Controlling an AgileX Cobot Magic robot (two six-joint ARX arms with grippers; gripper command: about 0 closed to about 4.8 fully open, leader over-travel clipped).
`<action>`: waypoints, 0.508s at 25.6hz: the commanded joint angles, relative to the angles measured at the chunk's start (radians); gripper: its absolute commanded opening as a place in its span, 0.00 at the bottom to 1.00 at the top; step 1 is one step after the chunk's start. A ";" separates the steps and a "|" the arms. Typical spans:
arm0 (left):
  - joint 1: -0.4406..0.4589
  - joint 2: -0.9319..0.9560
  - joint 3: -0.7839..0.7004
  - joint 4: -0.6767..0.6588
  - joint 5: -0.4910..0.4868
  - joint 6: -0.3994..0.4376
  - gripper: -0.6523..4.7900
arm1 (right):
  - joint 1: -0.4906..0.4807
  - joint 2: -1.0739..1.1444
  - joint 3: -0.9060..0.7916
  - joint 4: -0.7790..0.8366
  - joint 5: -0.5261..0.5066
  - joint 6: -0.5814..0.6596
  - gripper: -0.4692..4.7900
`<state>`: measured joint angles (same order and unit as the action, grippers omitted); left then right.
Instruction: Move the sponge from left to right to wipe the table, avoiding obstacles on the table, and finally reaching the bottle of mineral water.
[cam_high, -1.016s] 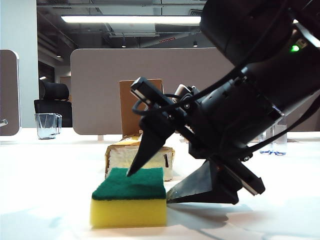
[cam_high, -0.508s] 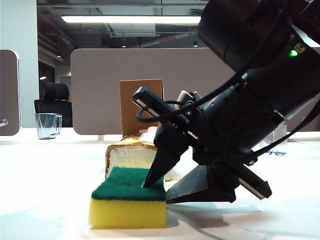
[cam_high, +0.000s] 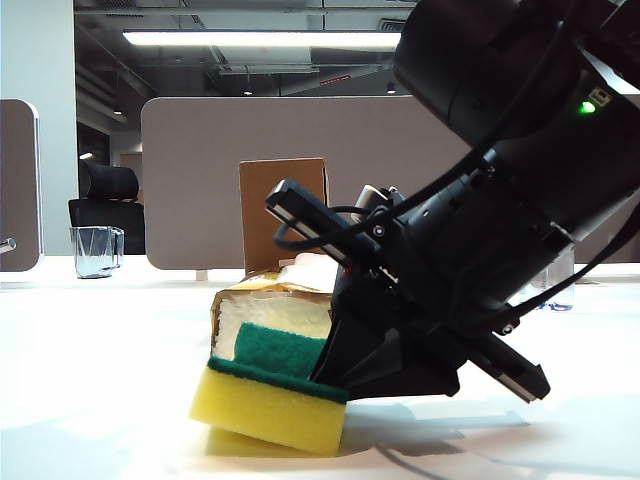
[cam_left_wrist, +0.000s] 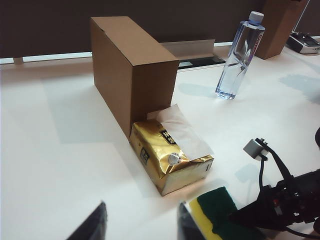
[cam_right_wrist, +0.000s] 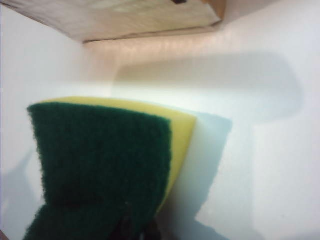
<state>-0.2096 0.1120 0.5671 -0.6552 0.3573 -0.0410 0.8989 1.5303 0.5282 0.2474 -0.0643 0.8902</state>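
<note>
Broadly, the white table carries everything. On it the upright cardboard box stands, with the gold tissue pack touching its near end, and the bottle of mineral water well apart beyond them. The right gripper has its fingers clamped on one end of the sponge, which tilts, its green face up, just in front of the tissue pack. The left gripper hovers above the table near the sponge, fingers apart, holding nothing.
</note>
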 joint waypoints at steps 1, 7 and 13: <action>-0.002 -0.002 0.007 0.006 0.002 0.004 0.45 | 0.000 0.010 -0.013 -0.095 0.031 -0.004 0.08; -0.002 -0.002 0.007 0.006 0.002 0.004 0.45 | -0.002 0.009 -0.013 -0.117 0.048 -0.004 0.08; -0.002 -0.006 0.013 0.014 0.003 0.004 0.45 | -0.002 0.007 -0.013 -0.176 0.055 -0.012 0.08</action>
<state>-0.2096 0.1055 0.5678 -0.6540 0.3569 -0.0410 0.8993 1.5269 0.5316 0.2146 -0.0452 0.8867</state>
